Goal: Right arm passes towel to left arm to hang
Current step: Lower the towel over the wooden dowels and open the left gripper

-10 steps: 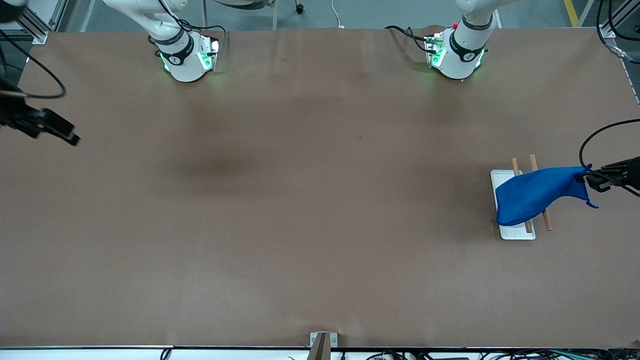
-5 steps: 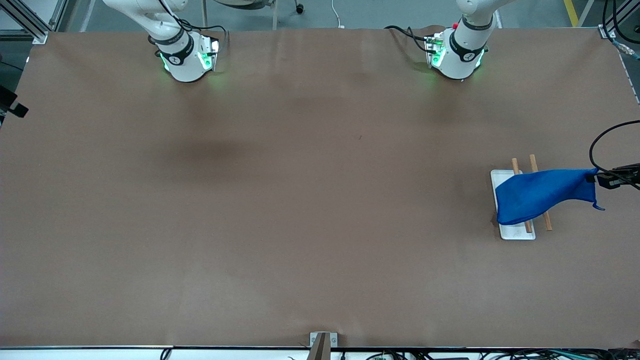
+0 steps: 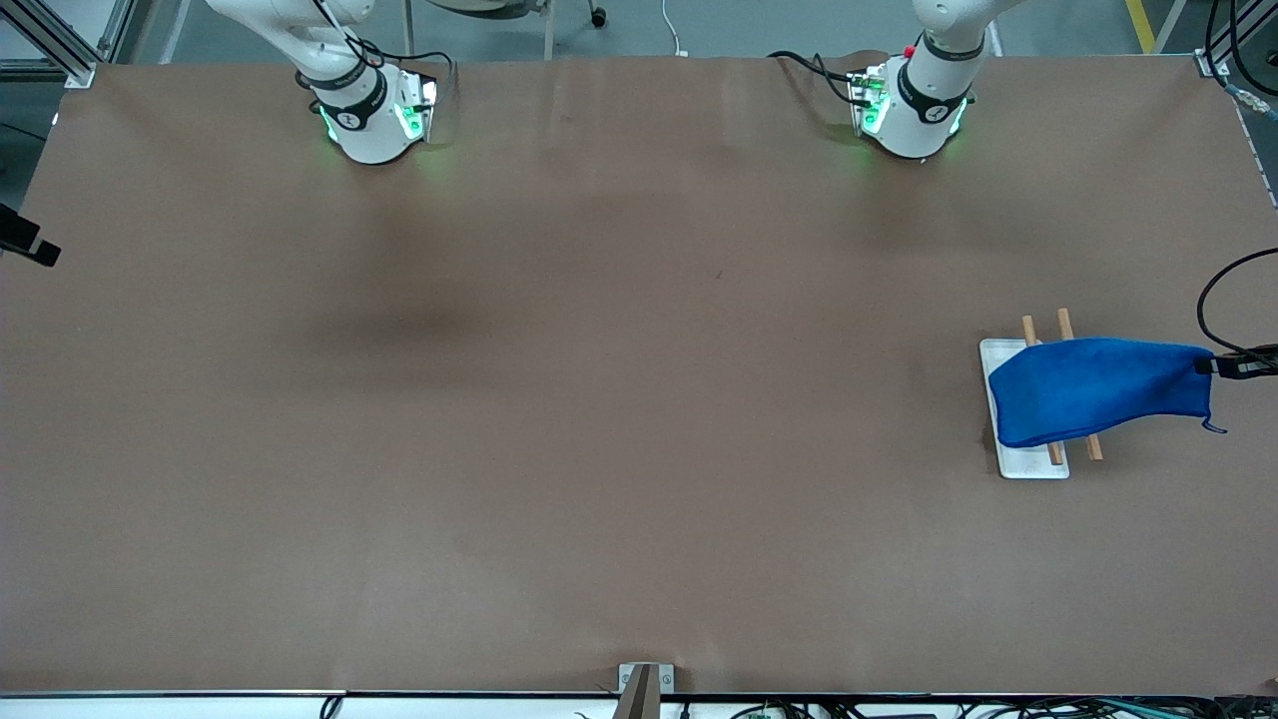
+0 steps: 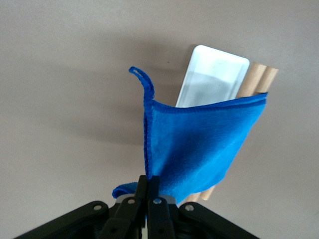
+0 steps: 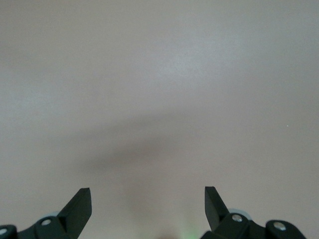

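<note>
Draped over two wooden rods (image 3: 1078, 384) at the left arm's end of the table (image 3: 619, 419), the towel (image 3: 1093, 391) is seen as a bright blue, soft-looking cloth with darker stitched edges and a small corner loop (image 4: 142, 79). One corner is pinched between the closed fingers of the left gripper (image 3: 1230, 366), and the cloth is stretched from there across the rods. Beneath the rods a flat white rectangular tray (image 3: 1028, 464) with rounded corners is partly covered by the cloth. The rods are plain, round and pale brown, lying side by side. A smooth brown matte sheet is spread over the table. The right gripper (image 5: 148, 199) is held spread wide with nothing between its fingers, over the table edge at the right arm's end, well apart from the towel.
</note>
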